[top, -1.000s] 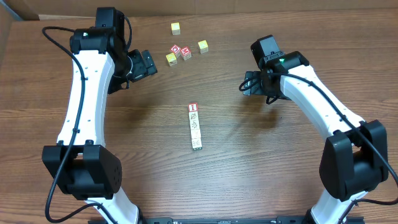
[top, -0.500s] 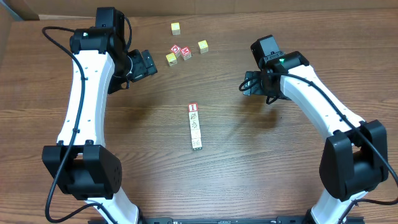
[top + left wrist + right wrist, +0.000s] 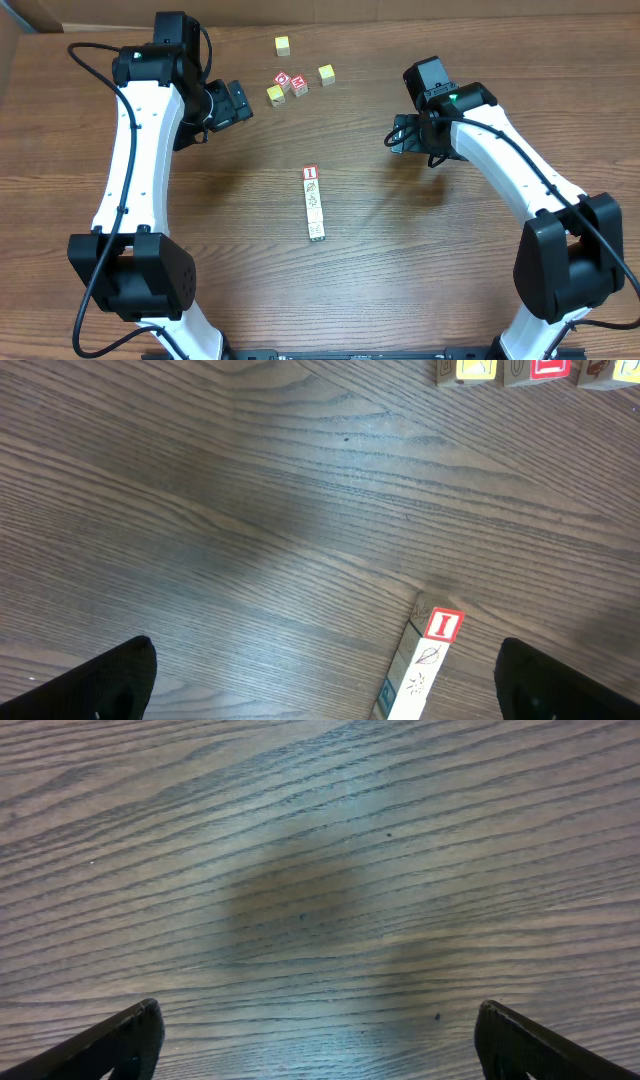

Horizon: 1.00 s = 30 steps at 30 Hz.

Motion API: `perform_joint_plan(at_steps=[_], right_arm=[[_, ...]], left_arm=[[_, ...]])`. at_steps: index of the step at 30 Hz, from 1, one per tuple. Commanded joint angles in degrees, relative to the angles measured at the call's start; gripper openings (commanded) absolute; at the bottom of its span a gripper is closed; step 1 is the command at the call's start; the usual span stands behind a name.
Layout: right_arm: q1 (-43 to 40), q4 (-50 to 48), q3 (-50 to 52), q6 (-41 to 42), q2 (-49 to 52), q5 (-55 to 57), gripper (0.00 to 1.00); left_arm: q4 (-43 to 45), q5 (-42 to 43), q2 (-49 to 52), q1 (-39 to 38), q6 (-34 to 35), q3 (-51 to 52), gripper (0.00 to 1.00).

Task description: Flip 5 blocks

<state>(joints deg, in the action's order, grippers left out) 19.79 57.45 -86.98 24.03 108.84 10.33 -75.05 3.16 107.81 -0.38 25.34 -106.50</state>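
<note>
Several small blocks (image 3: 314, 203) lie end to end in a straight row at the table's middle. The far one is a red-bordered white block (image 3: 310, 173), the near one a green-faced block (image 3: 317, 235), with pale drawn-on ones between. My left gripper (image 3: 238, 102) hovers open up and to the left of the row. In the left wrist view the row's far end (image 3: 428, 656) lies between its spread fingers (image 3: 120, 678), nearer the right one and untouched. My right gripper (image 3: 402, 136) hangs open to the right of the row. Its wrist view shows only bare wood between its fingers (image 3: 125, 1038).
A loose cluster sits at the back: three yellow cubes (image 3: 283, 45) (image 3: 327, 74) (image 3: 275, 95) and two red-faced cubes (image 3: 284, 80) (image 3: 300, 88). Part of this cluster (image 3: 510, 369) shows at the top edge of the left wrist view. The table is brown wood.
</note>
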Motion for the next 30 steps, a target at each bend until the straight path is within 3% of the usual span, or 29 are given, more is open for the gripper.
perform_joint_plan(at_steps=[1, 21, 30], right_arm=[[-0.31, -0.28, -1.18, 0.22, -1.57, -0.13, 1.00], [-0.26, -0.31, -0.85, 0.20, -3.78, 0.07, 1.00], [-0.26, -0.31, -0.85, 0.20, -14.25, 0.07, 1.00]], left_arm=[[0.11, -0.42, 0.66, -0.39, -0.04, -0.04, 1.00], [0.11, -0.42, 0.66, -0.39, -0.04, -0.04, 1.00], [0.11, -0.42, 0.66, -0.39, -0.04, -0.04, 1.00]])
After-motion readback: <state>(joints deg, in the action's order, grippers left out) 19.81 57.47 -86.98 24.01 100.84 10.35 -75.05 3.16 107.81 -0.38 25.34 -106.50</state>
